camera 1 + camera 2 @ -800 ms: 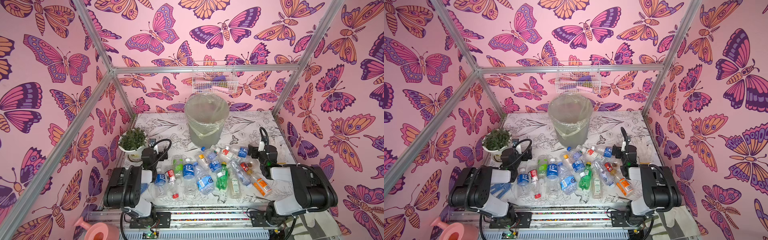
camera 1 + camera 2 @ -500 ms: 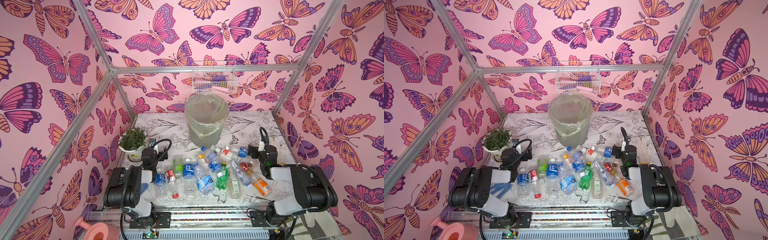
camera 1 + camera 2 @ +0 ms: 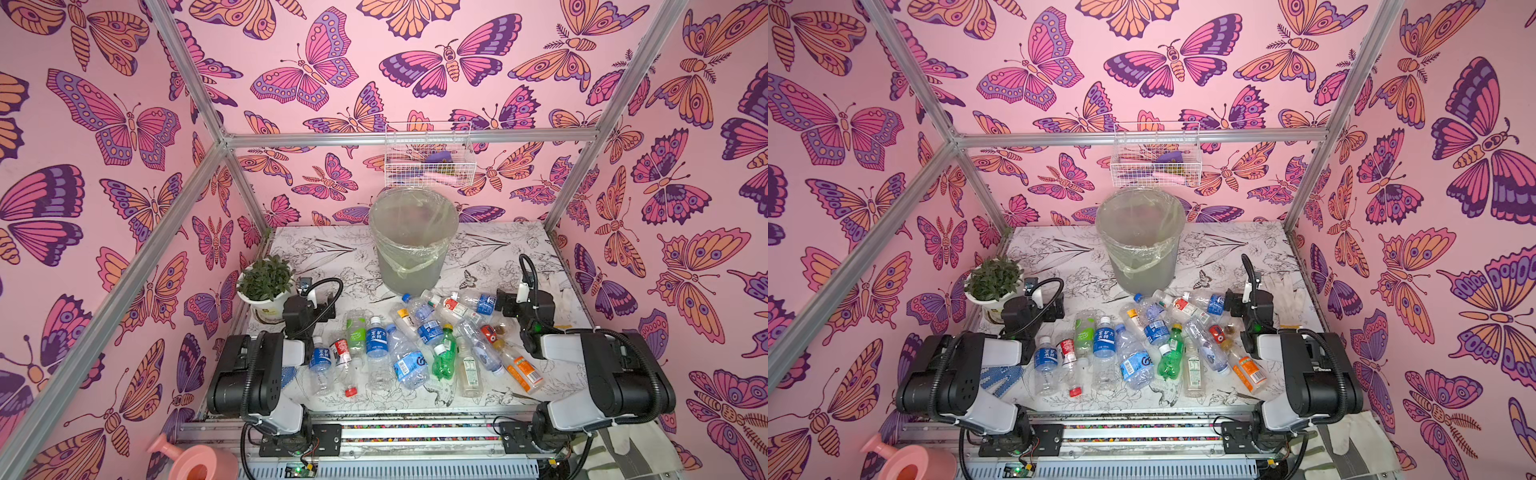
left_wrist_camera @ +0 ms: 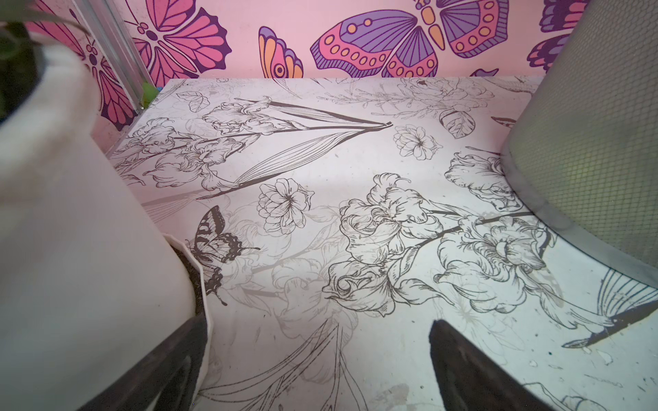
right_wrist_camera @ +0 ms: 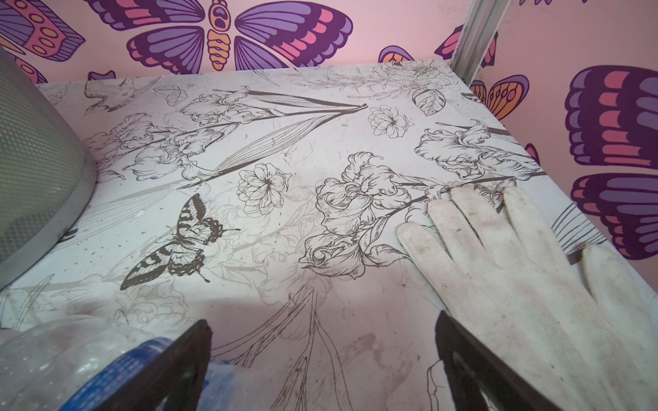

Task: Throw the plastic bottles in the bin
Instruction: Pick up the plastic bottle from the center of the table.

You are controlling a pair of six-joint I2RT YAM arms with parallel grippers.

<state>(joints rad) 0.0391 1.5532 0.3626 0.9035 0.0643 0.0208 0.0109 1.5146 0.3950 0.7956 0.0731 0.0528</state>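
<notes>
Left gripper (image 4: 317, 331) and right gripper (image 5: 322, 320), jaws spread and empty, low over a white desk (image 3: 324, 253) printed with line-drawn flowers.
Small clear plastic bottles (image 3: 415, 345) lie heaped near the front edge between them; the round translucent grey bin (image 3: 411, 249) stands behind, toward the back edge; pink butterfly-papered walls (image 3: 365, 54) enclose all.

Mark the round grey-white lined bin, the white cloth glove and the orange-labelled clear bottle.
round grey-white lined bin (image 3: 411, 268): in a top view, front wall.
white cloth glove (image 5: 498, 263): right wrist view, flat middle.
orange-labelled clear bottle (image 3: 524, 370): in a top view, its label.
</notes>
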